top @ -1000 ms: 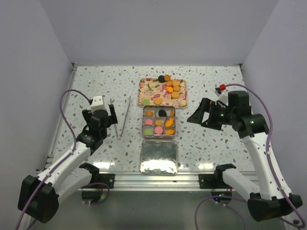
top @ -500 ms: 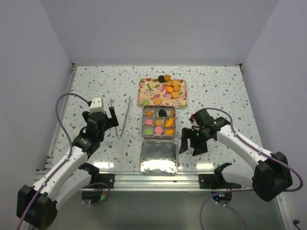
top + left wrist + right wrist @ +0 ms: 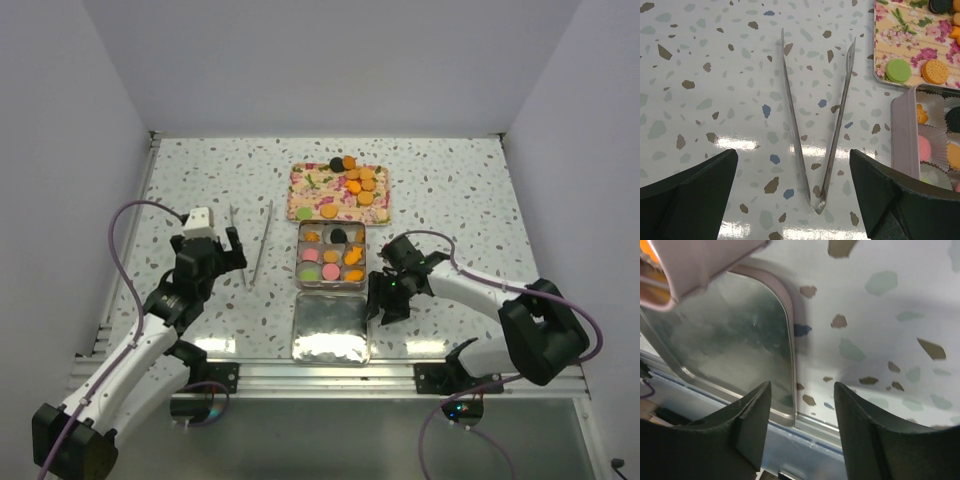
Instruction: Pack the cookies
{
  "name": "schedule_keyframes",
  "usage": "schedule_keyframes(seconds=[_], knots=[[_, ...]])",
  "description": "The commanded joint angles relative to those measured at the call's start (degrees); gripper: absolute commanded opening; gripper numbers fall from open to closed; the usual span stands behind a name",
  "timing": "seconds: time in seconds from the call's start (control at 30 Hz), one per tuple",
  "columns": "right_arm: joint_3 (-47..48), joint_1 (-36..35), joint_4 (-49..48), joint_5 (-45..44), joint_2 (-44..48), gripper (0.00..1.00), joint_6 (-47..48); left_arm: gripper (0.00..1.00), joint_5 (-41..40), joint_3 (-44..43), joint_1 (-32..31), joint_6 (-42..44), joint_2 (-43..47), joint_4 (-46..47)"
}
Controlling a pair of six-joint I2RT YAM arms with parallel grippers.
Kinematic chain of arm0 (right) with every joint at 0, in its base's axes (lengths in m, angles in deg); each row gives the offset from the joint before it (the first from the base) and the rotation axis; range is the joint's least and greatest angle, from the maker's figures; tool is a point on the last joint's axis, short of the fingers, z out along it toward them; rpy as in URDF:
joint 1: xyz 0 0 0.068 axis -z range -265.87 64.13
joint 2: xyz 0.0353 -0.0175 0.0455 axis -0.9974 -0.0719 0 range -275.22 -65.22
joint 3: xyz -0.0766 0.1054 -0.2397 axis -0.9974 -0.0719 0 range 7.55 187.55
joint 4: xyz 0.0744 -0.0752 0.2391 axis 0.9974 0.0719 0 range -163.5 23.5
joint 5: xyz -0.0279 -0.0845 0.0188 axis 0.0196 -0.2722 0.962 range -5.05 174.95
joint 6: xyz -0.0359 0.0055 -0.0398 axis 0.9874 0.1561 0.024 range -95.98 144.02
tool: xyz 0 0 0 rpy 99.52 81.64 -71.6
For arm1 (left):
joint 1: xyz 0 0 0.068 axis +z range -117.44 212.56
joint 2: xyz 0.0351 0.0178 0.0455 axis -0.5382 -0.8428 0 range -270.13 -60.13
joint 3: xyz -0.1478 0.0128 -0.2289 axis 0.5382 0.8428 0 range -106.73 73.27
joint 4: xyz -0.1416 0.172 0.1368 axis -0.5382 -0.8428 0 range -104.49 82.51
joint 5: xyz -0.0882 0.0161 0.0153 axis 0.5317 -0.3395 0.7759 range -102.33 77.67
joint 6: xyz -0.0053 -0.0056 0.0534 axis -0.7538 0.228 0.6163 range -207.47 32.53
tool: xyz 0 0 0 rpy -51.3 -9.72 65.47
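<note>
Cookies lie on the floral tray beyond the tin, far from the right hand, spread open astride the lid's right rim, while the released left hand faces the tongs.

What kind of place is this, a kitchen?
Probably a robot test booth, not a kitchen: plain white walls box in a speckled table, and a left arm and right arm are bolted to its near rail.
</note>
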Motion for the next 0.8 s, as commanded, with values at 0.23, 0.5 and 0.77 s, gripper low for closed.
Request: schedule_keyframes(seconds=[0.23,0.5,0.77], knots=[[0.2,-4.8,-9.2,-7.5,-5.7,0.32,-3.5,1.00,0.9,-4.3,0.3,2.6,2.8,-3.6],[0.1,-6.3,-5.8,-12.2,-5.7,0.06,-3.5,1.00,0.9,-4.5,0.2,3.1,4.1,-4.4],[2.2,-6.4,0.6,-11.9,0.1,0.00,-1.3,1.00,4.3,-11.3,0.2,1.5,2.7,-8.2]])
